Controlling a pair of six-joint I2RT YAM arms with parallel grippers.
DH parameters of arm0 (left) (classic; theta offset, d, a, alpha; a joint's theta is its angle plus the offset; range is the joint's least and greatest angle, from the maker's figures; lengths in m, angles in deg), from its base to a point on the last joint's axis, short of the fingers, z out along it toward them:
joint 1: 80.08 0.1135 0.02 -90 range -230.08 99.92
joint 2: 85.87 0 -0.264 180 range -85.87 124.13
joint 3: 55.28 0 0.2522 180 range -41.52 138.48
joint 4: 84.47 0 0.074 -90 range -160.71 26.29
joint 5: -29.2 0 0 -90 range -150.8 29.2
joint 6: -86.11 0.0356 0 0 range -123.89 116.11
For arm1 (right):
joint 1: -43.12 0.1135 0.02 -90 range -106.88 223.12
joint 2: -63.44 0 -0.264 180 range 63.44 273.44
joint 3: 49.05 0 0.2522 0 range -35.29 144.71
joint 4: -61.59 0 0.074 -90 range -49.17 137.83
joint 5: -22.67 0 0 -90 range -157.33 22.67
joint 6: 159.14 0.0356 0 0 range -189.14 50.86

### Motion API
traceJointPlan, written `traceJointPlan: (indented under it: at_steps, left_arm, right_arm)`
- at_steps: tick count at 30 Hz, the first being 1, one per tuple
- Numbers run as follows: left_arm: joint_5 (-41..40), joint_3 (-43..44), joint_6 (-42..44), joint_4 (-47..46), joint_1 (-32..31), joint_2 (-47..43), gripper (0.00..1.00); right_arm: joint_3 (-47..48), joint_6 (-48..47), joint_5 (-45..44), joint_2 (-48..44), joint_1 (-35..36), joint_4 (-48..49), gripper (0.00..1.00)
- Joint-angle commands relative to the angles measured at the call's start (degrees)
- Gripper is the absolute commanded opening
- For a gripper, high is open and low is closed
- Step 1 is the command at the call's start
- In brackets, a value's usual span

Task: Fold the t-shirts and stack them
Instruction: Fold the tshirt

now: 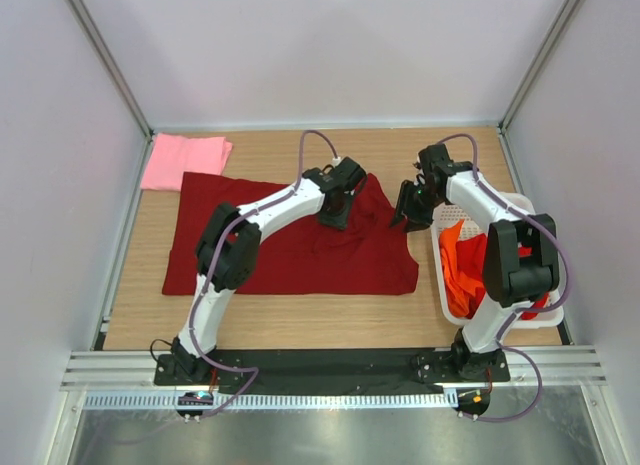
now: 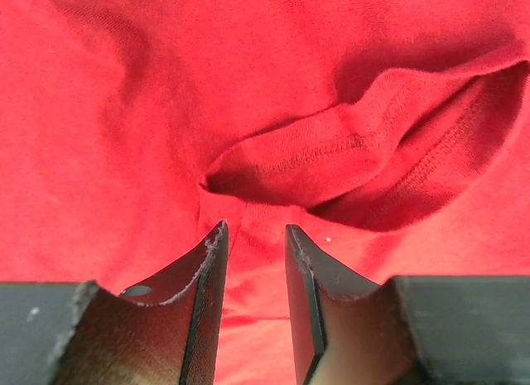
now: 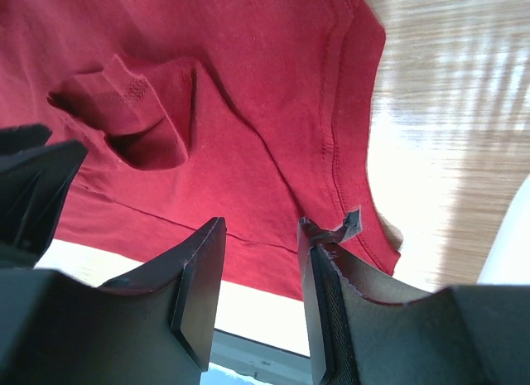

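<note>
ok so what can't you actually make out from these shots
- top view: the left arm covers the middle of the maroon t-shirt, hiding any folds there
- top view: the right arm covers part of the white basket; what lies under the orange cloth can't be told
- left wrist view: the shirt fills the frame, its edges cut off
- right wrist view: the right fingers hide the shirt's near hem
</note>
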Motion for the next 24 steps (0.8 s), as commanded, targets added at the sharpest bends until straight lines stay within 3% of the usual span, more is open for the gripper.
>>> traceJointPlan:
  at_steps: [1, 15, 24]
  left_arm:
    - [0.62, 2.84, 2.71, -1.25, -0.11, 1.94, 0.35]
    - [0.01, 3.45, 3.15, -1.33, -0.02, 4.67, 0.35]
    - [1.23, 4.16, 4.03, -1.33, 0.94, 6.95, 0.27]
  right_arm:
    - [0.07, -1.36, -0.68, -3.13, -0.40, -0.62, 0.47]
    - [-1.86, -1.80, -0.50, -4.36, -1.19, -0.71, 0.47]
    - [-2.48, -2.58, -0.68, -5.15, -1.80, -1.23, 0.47]
